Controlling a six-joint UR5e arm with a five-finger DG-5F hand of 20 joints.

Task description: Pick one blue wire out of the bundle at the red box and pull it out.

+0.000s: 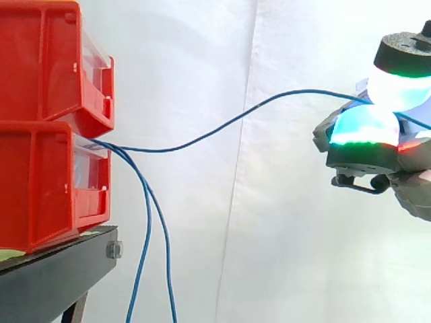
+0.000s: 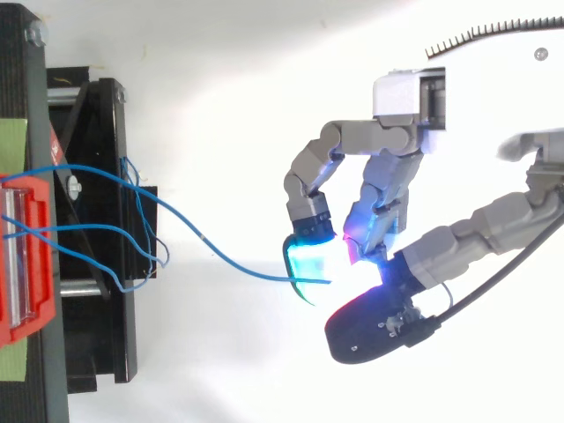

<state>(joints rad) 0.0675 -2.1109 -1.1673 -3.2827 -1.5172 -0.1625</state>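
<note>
Seeing hand (image 1: 357, 155) well off to the right of lower red bin (image 1: 47, 188) in side view, roughly level with that bin's top edge. Clamped on one blue wire (image 1: 222, 128): pinched between curled fingertips (image 1: 363, 124) glowing cyan-green underneath and a white-glowing pad on top, so closed on the wire, not spread wide. Same pinch from top view: hand (image 2: 388, 176) with cyan pad against the wire near its free end, dark thumb pad just beyond

Tracing the blue wire from the lower red bin's front opening: leaves the mouth, sags a little just right of the bin, then climbs in a smooth arc up to the pinch. Curved rather than straight, mild slack near the bin. Short stub poking past the pads on the side away from the bin

Counting two other blue wires (image 1: 149, 198) out of the same opening, dropping down past the bin's front and below the black stand (image 1: 60, 269) under the bin. From top view, looped loosely just in front of the bin over the stand, apart from the hand

Upper red bin (image 1: 40, 60) stacked directly on the lower red bin. White curtain (image 1: 269, 235) behind the bin
</note>
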